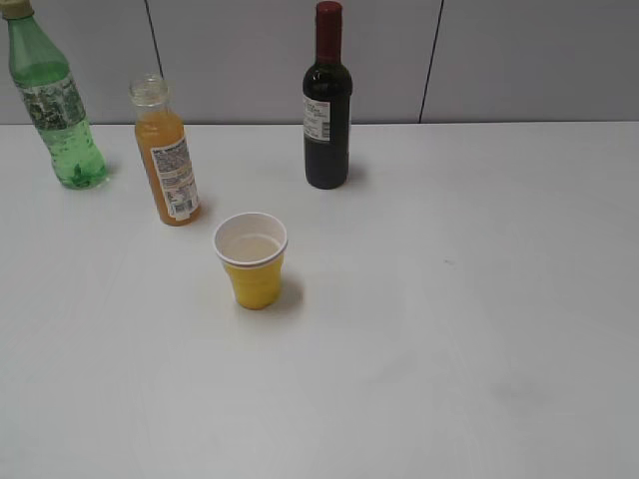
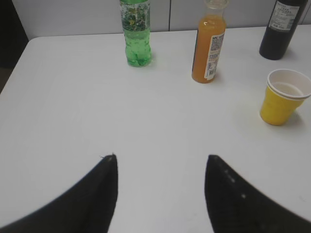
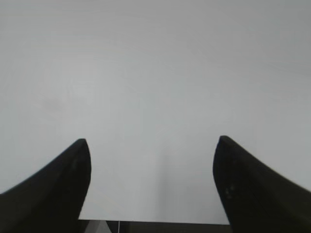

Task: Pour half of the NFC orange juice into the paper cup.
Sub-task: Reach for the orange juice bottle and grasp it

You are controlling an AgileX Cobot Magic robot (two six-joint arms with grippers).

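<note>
The NFC orange juice (image 1: 168, 160) stands upright and uncapped at the back left of the white table; it also shows in the left wrist view (image 2: 208, 46). The yellow paper cup (image 1: 252, 261) stands in front of it, to its right, and shows in the left wrist view (image 2: 284, 97). My left gripper (image 2: 162, 158) is open and empty, well short of the bottle. My right gripper (image 3: 151, 141) is open and empty over bare table near the front edge. Neither gripper shows in the exterior view.
A green plastic bottle (image 1: 55, 100) stands at the far back left, left of the juice. A dark wine bottle with a red cap (image 1: 326, 100) stands at the back middle. A grey panelled wall (image 1: 499, 60) closes the back of the table.
</note>
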